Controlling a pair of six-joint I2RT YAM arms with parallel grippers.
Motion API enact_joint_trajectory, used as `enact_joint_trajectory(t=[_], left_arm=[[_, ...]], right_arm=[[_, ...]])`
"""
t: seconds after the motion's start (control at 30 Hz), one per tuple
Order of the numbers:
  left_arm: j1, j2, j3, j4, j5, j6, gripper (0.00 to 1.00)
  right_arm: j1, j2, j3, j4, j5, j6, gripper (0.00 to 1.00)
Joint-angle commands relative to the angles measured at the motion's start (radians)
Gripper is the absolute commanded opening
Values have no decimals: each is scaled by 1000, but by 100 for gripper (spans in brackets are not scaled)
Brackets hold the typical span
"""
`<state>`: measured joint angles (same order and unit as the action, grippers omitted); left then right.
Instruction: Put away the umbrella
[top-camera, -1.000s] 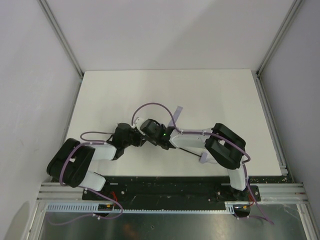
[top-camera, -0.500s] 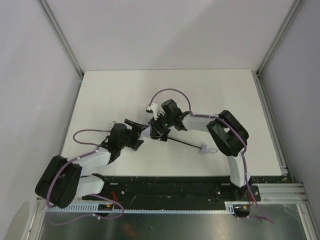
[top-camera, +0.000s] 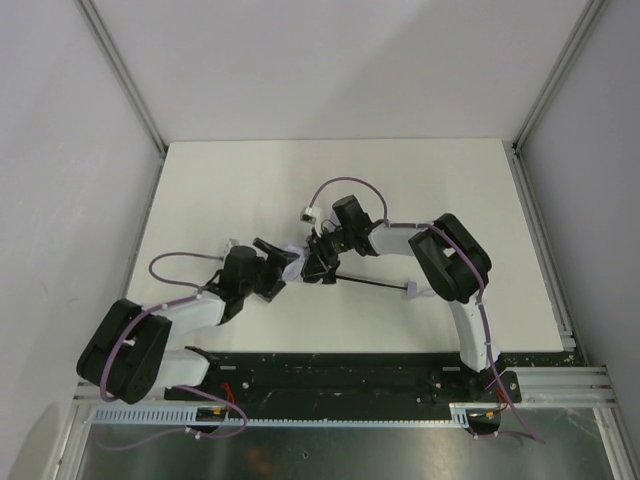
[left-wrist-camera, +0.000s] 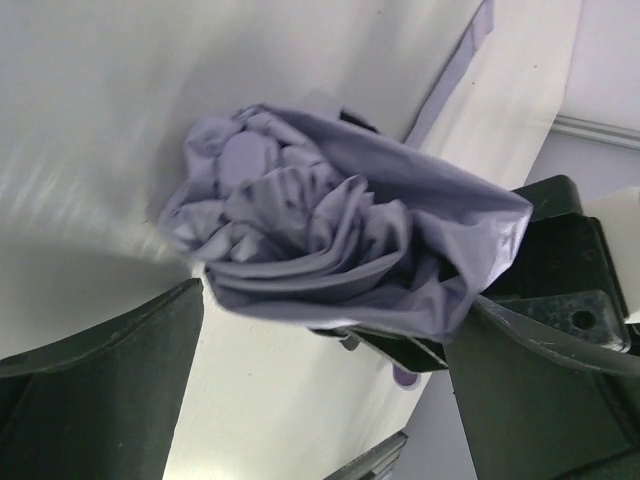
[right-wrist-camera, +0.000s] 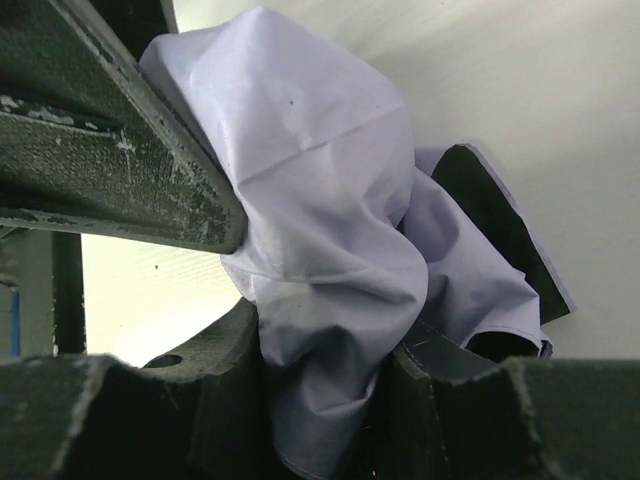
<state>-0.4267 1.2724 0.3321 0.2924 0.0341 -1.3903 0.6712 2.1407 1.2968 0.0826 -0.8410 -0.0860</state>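
Observation:
The umbrella lies on the white table (top-camera: 250, 180). Its thin black shaft (top-camera: 370, 285) runs right to a small pale handle (top-camera: 412, 292). The lavender canopy (top-camera: 294, 262) is bunched up between the two grippers. My left gripper (top-camera: 281, 265) stands open, its fingers (left-wrist-camera: 100, 390) either side of the crumpled canopy (left-wrist-camera: 320, 230) without clamping it. My right gripper (top-camera: 318, 264) comes from the far right and is shut on a fold of the canopy (right-wrist-camera: 320, 230), pinched at the right gripper (right-wrist-camera: 330, 400). A lavender strap (left-wrist-camera: 455, 70) trails beyond the bundle.
Grey enclosure walls and aluminium posts (top-camera: 125, 80) border the table on three sides. The black mounting rail (top-camera: 340, 362) with the arm bases runs along the near edge. My right arm's elbow (top-camera: 448, 258) sits just beyond the handle end.
My left gripper has opened and let go of the canopy. My right arm swung off the shaft to the far side, uncovering shaft and handle.

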Motion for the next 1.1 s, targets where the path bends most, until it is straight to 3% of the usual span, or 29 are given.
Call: enact_joint_trajectory(t=[0.0, 0.2, 0.3, 0.5, 0.73, 0.87, 0.97, 1.07], left_arm=[[6, 24, 52, 58, -29, 82, 99], [6, 185, 67, 58, 21, -24, 99], [-4, 291, 97, 56, 53, -27, 94], [-20, 312, 61, 53, -69, 1, 79], [-17, 321, 71, -89, -71, -75, 91], [-12, 385, 107, -129, -17, -127, 91], [-9, 411, 120, -105, -3, -110, 82], [-9, 398, 105, -55, -15, -75, 61]], right_arm=[[9, 99, -42, -208, 23, -42, 0], [9, 82, -37, -208, -5, -39, 0], [10, 72, -33, -207, -34, -45, 0], [30, 26, -31, -218, -67, -84, 0], [110, -84, -84, -153, 153, -118, 0], [161, -153, -135, -40, 237, -94, 0], [196, -199, -172, 25, 281, -86, 0], [209, -213, -185, 34, 279, -84, 0]])
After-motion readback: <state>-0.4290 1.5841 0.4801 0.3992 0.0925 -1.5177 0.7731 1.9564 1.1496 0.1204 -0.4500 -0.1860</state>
